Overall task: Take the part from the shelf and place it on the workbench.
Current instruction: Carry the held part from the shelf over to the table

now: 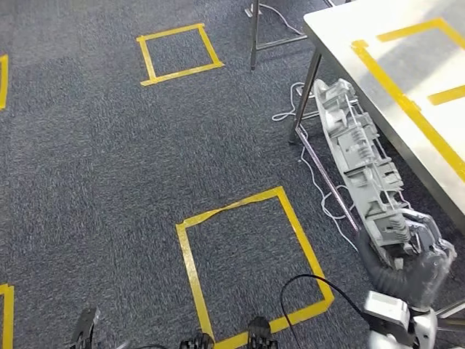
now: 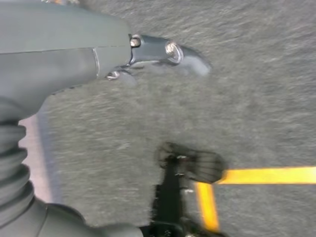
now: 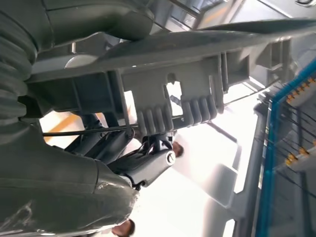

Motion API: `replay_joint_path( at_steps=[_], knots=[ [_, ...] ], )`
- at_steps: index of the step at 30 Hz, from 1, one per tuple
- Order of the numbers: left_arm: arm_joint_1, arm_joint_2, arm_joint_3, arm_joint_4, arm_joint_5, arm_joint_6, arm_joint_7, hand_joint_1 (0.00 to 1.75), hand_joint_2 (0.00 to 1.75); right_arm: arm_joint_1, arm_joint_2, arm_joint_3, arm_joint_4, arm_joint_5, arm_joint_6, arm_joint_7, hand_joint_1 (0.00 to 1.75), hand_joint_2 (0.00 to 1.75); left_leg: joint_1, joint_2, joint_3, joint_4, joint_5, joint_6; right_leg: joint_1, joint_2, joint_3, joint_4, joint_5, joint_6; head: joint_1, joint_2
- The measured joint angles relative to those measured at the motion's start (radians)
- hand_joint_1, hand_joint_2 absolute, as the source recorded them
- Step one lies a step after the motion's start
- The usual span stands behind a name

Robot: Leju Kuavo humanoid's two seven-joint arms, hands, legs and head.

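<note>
Right robot hand (image 1: 408, 247) clamped on the near end of the part (image 1: 359, 156); long axis runs forward from it, alongside the tabletop (image 1: 351, 25) edge, not yet over it. Left robot hand (image 2: 74, 54): holds nothing, fingers apart.

The long light-grey moulded plastic part (image 1: 359, 156) looks matt and ribbed. The dark grey floor carpet (image 1: 99, 167) is rough, its yellow tape squares (image 1: 249, 262) smooth. The white workbench top (image 1: 351, 25) looks smooth on metal legs (image 1: 305, 91).

From our head we look steeply down at the carpet (image 1: 99, 167) and the workbench (image 1: 383, 65) corner; our left wrist camera hangs close above that same carpet; our right wrist camera sits tight against the part (image 3: 178, 94), facing across the workbench top.
</note>
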Motion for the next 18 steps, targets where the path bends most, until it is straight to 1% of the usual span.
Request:
replay_joint_path(
  at_steps=[1, 2, 3, 4, 5, 6, 7, 8, 9, 10, 11, 12, 13, 14, 15, 16, 17, 18],
  knots=[
    [-0.001, -0.001, 0.000, 0.001, 0.000, 0.000, 0.001, 0.00, 1.75, 0.002, 0.000, -0.001, -0.004, 0.001, -0.001, 0.001, 1.75, 1.75, 0.003, -0.001, -0.016, -0.005, 0.009, -0.008, -0.002, 0.008, -0.011, -0.010, 0.003, -0.012, 0.000, 0.000],
    [-0.002, -0.003, -0.001, 0.002, -0.001, 0.000, 0.001, 0.00, 1.75, 0.007, -0.001, -0.002, -0.008, 0.001, -0.001, 0.002, 1.75, 1.75, 0.006, -0.006, -0.038, 0.005, 0.009, -0.012, -0.005, 0.017, -0.019, -0.016, 0.004, -0.023, -0.003, 0.000],
    [-0.002, -0.006, -0.002, 0.002, -0.002, -0.001, 0.000, 0.00, 1.75, 0.015, -0.001, -0.004, -0.011, 0.002, -0.002, 0.002, 1.75, 1.75, 0.008, -0.016, -0.068, 0.041, -0.002, -0.014, -0.011, 0.026, -0.020, -0.019, 0.003, -0.032, -0.007, 0.000],
    [-0.002, -0.008, -0.002, 0.002, -0.003, -0.002, 0.000, 0.00, 1.75, 0.021, -0.002, -0.005, -0.013, 0.004, -0.002, 0.003, 1.75, 1.75, 0.009, -0.028, -0.107, 0.103, -0.019, -0.014, -0.016, 0.038, -0.016, -0.018, -0.002, -0.039, -0.012, 0.001],
    [-0.001, -0.011, -0.002, 0.003, -0.004, -0.002, 0.001, 0.00, 1.75, 0.028, -0.003, -0.006, -0.014, 0.006, -0.002, 0.004, 1.75, 1.75, 0.009, -0.038, -0.150, 0.183, -0.039, -0.016, -0.019, 0.048, -0.012, -0.013, -0.004, -0.042, -0.018, 0.001],
    [-0.001, -0.012, -0.002, 0.004, -0.006, -0.002, 0.002, 0.00, 1.75, 0.033, -0.003, -0.007, -0.013, 0.009, -0.002, 0.005, 1.75, 1.75, 0.009, -0.044, -0.191, 0.256, -0.052, -0.020, -0.021, 0.058, -0.005, -0.007, -0.008, -0.043, -0.022, 0.001],
    [-0.004, -0.012, -0.002, 0.005, -0.007, -0.002, 0.003, 0.00, 1.75, 0.035, -0.004, -0.008, -0.013, 0.012, -0.002, 0.008, 1.75, 1.75, 0.010, -0.046, -0.220, 0.301, -0.051, -0.025, -0.024, 0.071, 0.003, 0.000, -0.012, -0.043, -0.025, 0.001],
    [-0.009, -0.012, -0.003, 0.006, -0.008, -0.001, 0.004, 0.00, 1.75, 0.036, -0.004, -0.009, -0.014, 0.015, -0.003, 0.010, 1.75, 1.75, 0.010, -0.047, -0.229, 0.309, -0.038, -0.030, -0.027, 0.086, 0.012, 0.002, -0.016, -0.043, -0.028, 0.000],
    [-0.017, -0.011, -0.003, 0.006, -0.009, -0.001, 0.004, 0.00, 1.75, 0.035, -0.005, -0.010, -0.014, 0.018, -0.003, 0.013, 1.75, 1.75, 0.012, -0.048, -0.214, 0.277, -0.019, -0.034, -0.032, 0.103, 0.021, 0.004, -0.019, -0.041, -0.033, 0.000],
    [-0.024, -0.010, -0.003, 0.005, -0.010, 0.000, 0.005, 0.00, 1.75, 0.031, -0.005, -0.011, -0.016, 0.022, -0.004, 0.015, 1.75, 1.75, 0.015, -0.058, -0.177, 0.217, -0.001, -0.036, -0.038, 0.122, 0.029, 0.006, -0.020, -0.037, -0.037, 0.000],
    [-0.032, -0.008, -0.003, 0.005, -0.010, 0.000, 0.006, 0.00, 1.75, 0.028, -0.005, -0.012, -0.019, 0.026, -0.006, 0.018, 1.75, 1.75, 0.019, -0.083, -0.124, 0.147, 0.006, -0.037, -0.044, 0.144, 0.035, 0.011, -0.021, -0.030, -0.042, 0.000],
    [-0.039, -0.005, -0.003, 0.004, -0.011, 0.001, 0.007, 0.00, 1.75, 0.024, -0.006, -0.013, -0.021, 0.031, -0.007, 0.022, 1.75, 1.75, 0.024, -0.113, -0.066, 0.075, 0.014, -0.035, -0.049, 0.162, 0.039, 0.020, -0.022, -0.024, -0.048, 0.000],
    [-0.044, -0.001, -0.003, 0.003, -0.011, 0.001, 0.007, 0.00, 1.75, 0.022, -0.006, -0.014, -0.023, 0.037, -0.009, 0.025, 1.75, 1.75, 0.028, -0.137, -0.021, 0.024, 0.019, -0.030, -0.052, 0.176, 0.043, 0.025, -0.020, -0.017, -0.053, 0.000],
    [-0.050, 0.004, -0.004, 0.003, -0.012, 0.001, 0.008, 0.00, 1.75, 0.022, -0.006, -0.014, -0.025, 0.042, -0.010, 0.028, 1.75, 1.75, 0.029, -0.151, 0.007, -0.004, 0.026, -0.023, -0.052, 0.188, 0.046, 0.022, -0.015, -0.010, -0.057, 0.000],
    [-0.055, 0.008, -0.004, 0.002, -0.012, 0.001, 0.009, 0.00, 1.75, 0.025, -0.007, -0.015, -0.025, 0.048, -0.010, 0.031, 1.75, 1.75, 0.028, -0.145, 0.018, -0.020, 0.042, -0.014, -0.053, 0.198, 0.048, 0.011, -0.007, -0.003, -0.059, 0.000],
    [-0.061, 0.015, -0.004, 0.001, -0.012, 0.001, 0.009, 0.00, 1.75, 0.029, -0.008, -0.015, -0.026, 0.052, -0.010, 0.033, 1.75, 1.75, 0.025, -0.131, 0.019, -0.024, 0.049, -0.004, -0.054, 0.204, 0.045, -0.005, 0.000, 0.003, -0.060, 0.000],
    [-0.063, 0.018, -0.004, -0.001, -0.012, 0.001, 0.010, 0.00, 1.75, 0.032, -0.009, -0.015, -0.027, 0.055, -0.010, 0.036, 1.75, 1.75, 0.023, -0.119, 0.020, -0.033, 0.056, 0.006, -0.050, 0.196, 0.040, -0.006, -0.001, 0.005, -0.057, 0.000],
    [-0.061, 0.020, -0.004, -0.002, -0.012, 0.001, 0.010, 0.00, 1.75, 0.032, -0.011, -0.015, -0.027, 0.058, -0.009, 0.038, 1.75, 1.75, 0.023, -0.107, 0.023, -0.044, 0.065, 0.016, -0.042, 0.176, 0.030, 0.013, -0.016, 0.002, -0.051, 0.000]
  ],
)
